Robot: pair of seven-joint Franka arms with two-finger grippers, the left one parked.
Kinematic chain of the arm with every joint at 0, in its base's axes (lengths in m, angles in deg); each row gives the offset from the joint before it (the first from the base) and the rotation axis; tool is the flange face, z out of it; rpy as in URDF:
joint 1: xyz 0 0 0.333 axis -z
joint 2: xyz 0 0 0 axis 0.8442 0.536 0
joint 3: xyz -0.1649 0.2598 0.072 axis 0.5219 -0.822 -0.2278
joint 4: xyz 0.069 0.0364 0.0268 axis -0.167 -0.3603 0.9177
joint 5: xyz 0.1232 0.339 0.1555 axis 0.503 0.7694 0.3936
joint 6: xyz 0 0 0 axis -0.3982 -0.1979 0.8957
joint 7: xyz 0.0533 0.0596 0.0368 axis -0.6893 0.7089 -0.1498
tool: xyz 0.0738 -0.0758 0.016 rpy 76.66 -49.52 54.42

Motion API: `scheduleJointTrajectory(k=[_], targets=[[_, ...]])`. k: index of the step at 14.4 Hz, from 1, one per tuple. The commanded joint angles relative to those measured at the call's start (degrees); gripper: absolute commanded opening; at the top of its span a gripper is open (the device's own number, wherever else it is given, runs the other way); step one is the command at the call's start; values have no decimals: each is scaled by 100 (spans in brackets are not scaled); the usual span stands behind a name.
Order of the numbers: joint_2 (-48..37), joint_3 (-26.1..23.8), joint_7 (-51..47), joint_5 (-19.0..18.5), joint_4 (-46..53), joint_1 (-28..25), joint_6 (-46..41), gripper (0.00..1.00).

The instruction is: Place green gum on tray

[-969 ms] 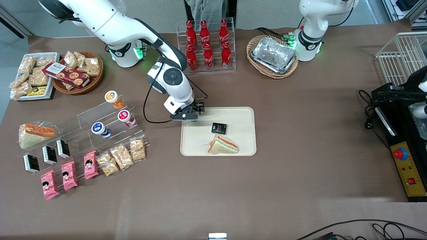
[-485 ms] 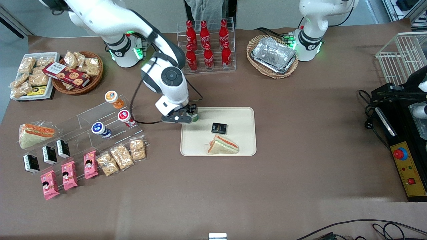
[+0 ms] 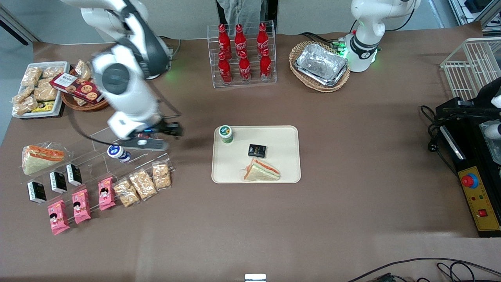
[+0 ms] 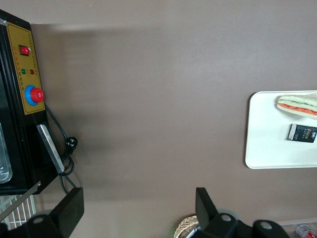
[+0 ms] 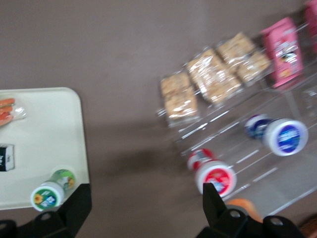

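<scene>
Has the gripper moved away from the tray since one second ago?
Yes. The gripper, open and empty, has left the tray corner where the green gum now stands, and is over the clear display rack, toward the working arm's end.

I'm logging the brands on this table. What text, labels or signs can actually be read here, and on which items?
"Coca-Cola": white script on the red bottles in the clear rack; only partly legible.
Green gum on the tray: lid label too small.
Black packet on the tray: gold print unreadable.
Red biscuit box: white panel blurred.
Gripper, above the clear shelf: no markings.
</scene>
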Motion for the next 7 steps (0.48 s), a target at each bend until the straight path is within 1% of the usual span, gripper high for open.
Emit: scheduleJointTrajectory(k=[1,3,5,6,7], targets=[[-174,-34,893,192,993,574,-1205,100],[-165,-42,1209,201,1224,986,-1480,100],[-244,-34,1902,253,1356,1539,-1656,100],[-270,-25,2280,323,1522,1742,-1892,100],[-270,114,2536,350,1681,1761,-2164,100]])
